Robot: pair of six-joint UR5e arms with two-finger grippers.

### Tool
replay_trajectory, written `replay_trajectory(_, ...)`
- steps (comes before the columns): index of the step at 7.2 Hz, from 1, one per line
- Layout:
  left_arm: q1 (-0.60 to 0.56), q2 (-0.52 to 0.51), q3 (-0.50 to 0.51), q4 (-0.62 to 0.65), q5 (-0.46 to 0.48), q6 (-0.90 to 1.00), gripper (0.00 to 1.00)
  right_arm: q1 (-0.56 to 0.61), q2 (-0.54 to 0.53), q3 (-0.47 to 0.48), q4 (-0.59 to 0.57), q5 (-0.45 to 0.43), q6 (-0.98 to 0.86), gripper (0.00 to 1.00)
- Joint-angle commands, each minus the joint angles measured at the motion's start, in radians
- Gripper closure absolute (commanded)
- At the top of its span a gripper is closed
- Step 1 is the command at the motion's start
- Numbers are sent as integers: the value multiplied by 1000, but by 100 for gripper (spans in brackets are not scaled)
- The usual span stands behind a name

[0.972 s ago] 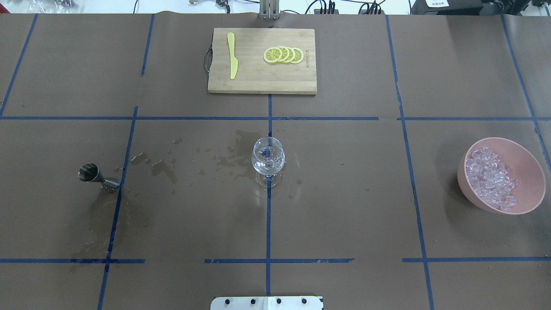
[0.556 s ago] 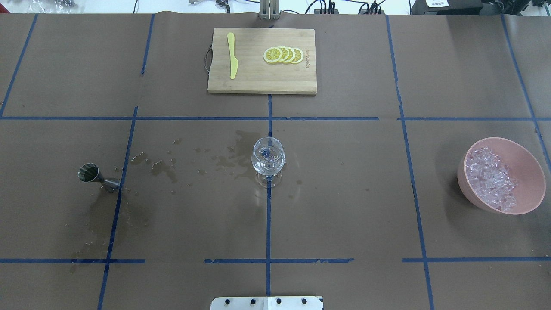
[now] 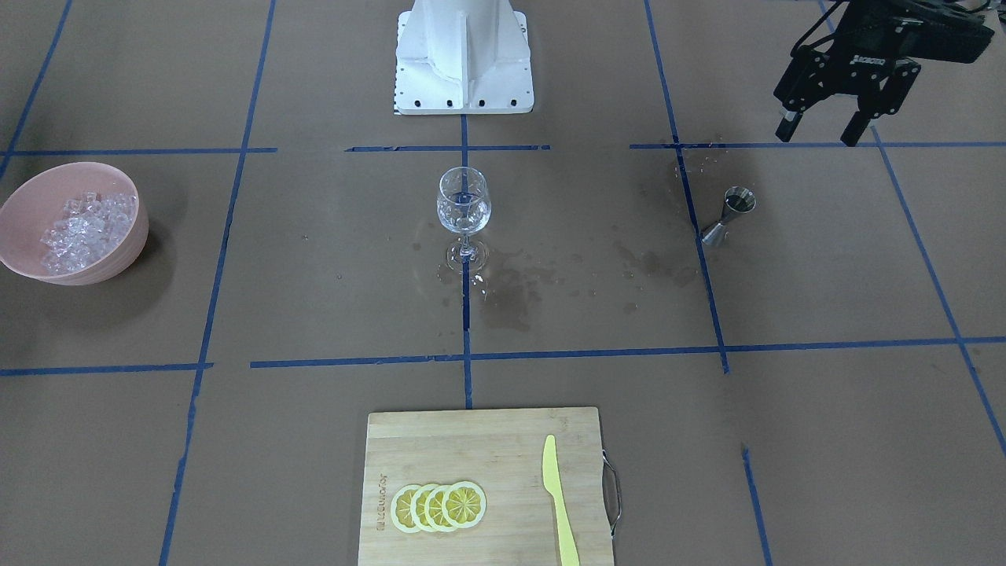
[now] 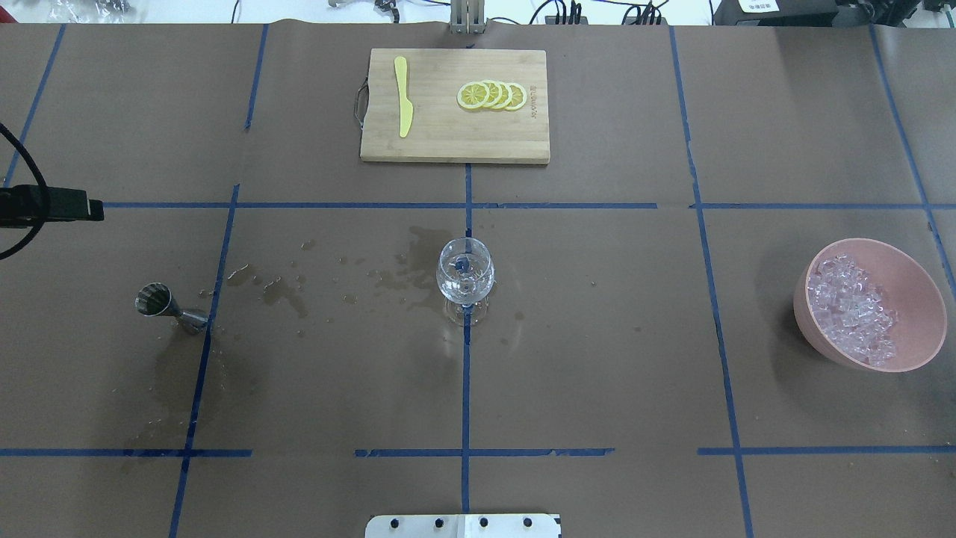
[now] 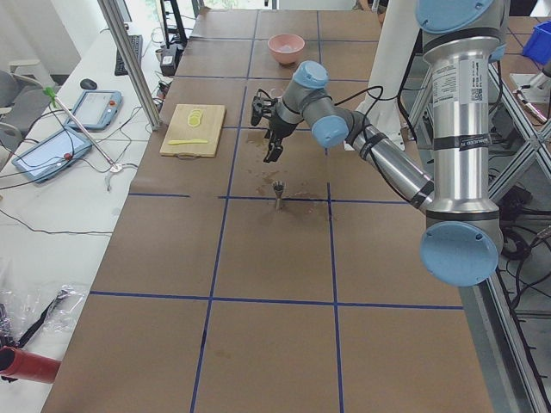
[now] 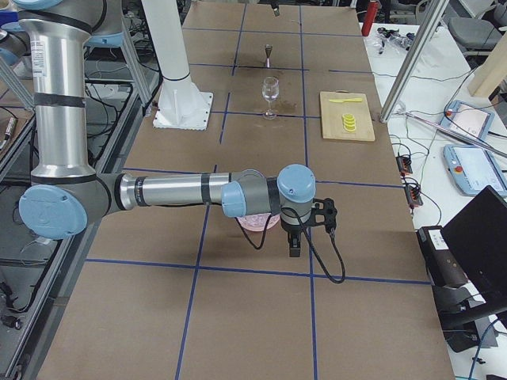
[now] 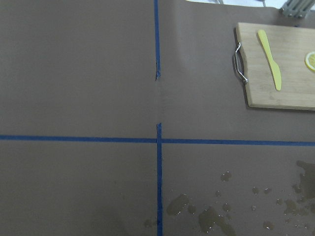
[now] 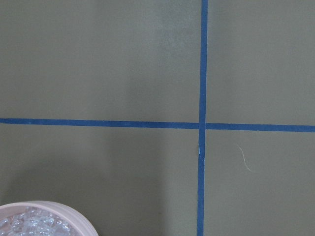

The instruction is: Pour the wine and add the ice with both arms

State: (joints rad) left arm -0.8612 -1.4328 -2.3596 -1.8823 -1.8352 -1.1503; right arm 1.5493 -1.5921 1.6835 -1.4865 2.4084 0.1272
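I see matt brown paper (image 4: 597, 336) over the table, gridded with smooth blue tape (image 4: 464, 388) and darkened by wet patches (image 4: 284, 293); the cutting board (image 4: 448, 138) is pale bare-looking wood with a wire metal handle (image 3: 614, 503), the knife (image 4: 404, 97) yellow plastic. The jigger (image 3: 729, 215) is polished metal, the wine glass (image 4: 464, 273) clear and glossy, the bowl (image 4: 915, 299) matt pink, plastic by the look, the ice (image 4: 851, 314) glassy. The left arm (image 5: 456, 112) is satin silver metal with glossy light-blue caps (image 5: 459, 254), the left gripper (image 3: 817, 135) matt black.

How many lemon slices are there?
4 lemon slices, overlapping in one row on the wooden cutting board, apart from the yellow knife. One shows whole; three are partly covered. More could hide underneath.
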Motion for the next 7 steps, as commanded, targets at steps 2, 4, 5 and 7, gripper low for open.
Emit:
replay_trajectory(2, 413, 194, -26, -116, 518, -387, 0, -2, -2, -2, 0, 1, 0, 0)
replay_trajectory(4, 668, 242, -23, -106, 802, -581, 0, -2, -6, -2, 0, 3, 0, 0)
replay_trajectory(5, 753, 244, -21, -56, 908, -668, 0, -2, -8, -2, 0, 6, 2, 0)
replay_trajectory(7, 838, 232, -15, 131, 982, -767, 0, -2, -14, -1, 0, 8, 2, 0)
